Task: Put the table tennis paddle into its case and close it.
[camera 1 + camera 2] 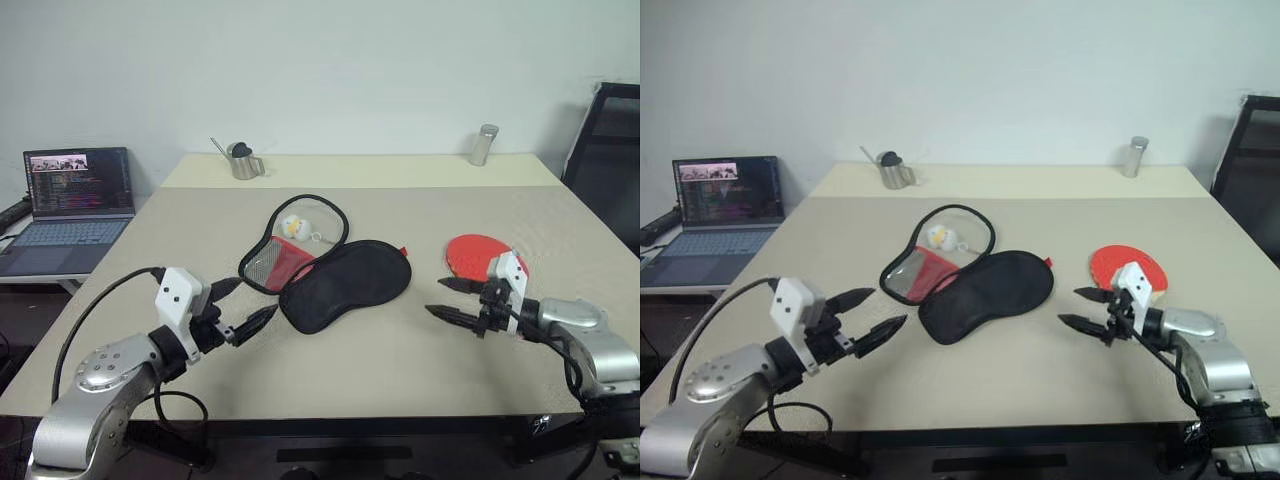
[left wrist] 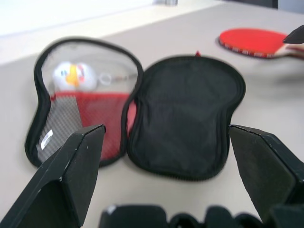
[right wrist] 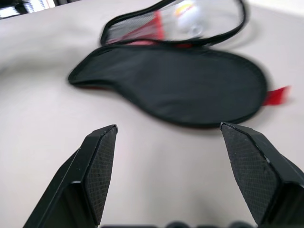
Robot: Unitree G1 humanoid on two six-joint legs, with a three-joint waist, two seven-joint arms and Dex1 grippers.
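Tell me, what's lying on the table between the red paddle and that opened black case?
Nothing: in the left eye view, only bare table separates the table tennis paddle from the case, apart from the case's small red pull tab.

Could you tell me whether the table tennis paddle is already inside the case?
No, the table tennis paddle lies bare on the table by the right gripper, apart from the opened case.

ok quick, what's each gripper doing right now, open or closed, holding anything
Left gripper: open, holding nothing, beside the case.
Right gripper: open, holding nothing, by the paddle.
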